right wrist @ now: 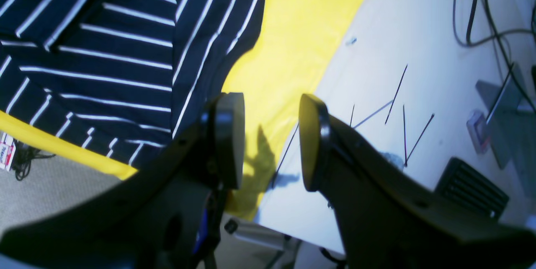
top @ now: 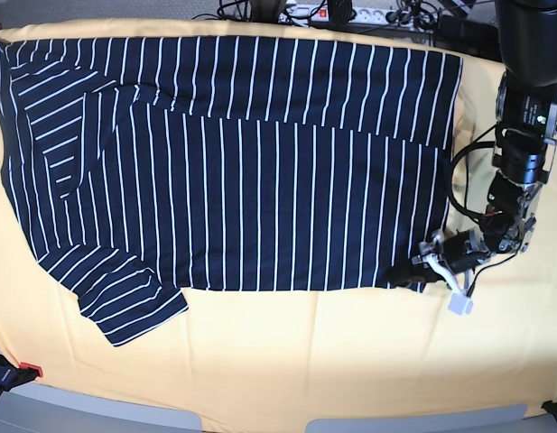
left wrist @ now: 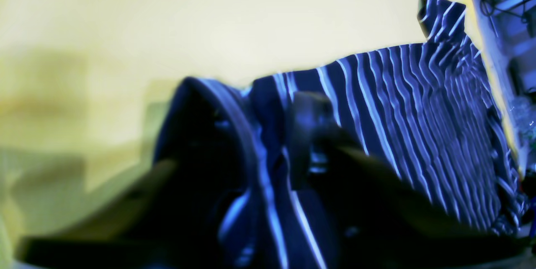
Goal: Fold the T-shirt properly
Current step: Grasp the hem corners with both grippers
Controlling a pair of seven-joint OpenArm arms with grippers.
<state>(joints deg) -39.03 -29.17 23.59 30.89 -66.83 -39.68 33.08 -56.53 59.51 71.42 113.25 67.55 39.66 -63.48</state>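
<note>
Across the yellow-cloth counter (top: 350, 361) lies the soft navy white-striped T-shirt (top: 260, 180), limp and light; the left claw (top: 413, 271) pinches its lower hem corner, the best hold. The right claw (right wrist: 270, 143) hangs spread.

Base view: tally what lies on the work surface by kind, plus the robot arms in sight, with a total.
Striped T-shirt: 1
Yellow-orange table cloth: 1
Robot arm in sight, the left gripper at the shirt's lower corner: 1
Total: 3
</note>
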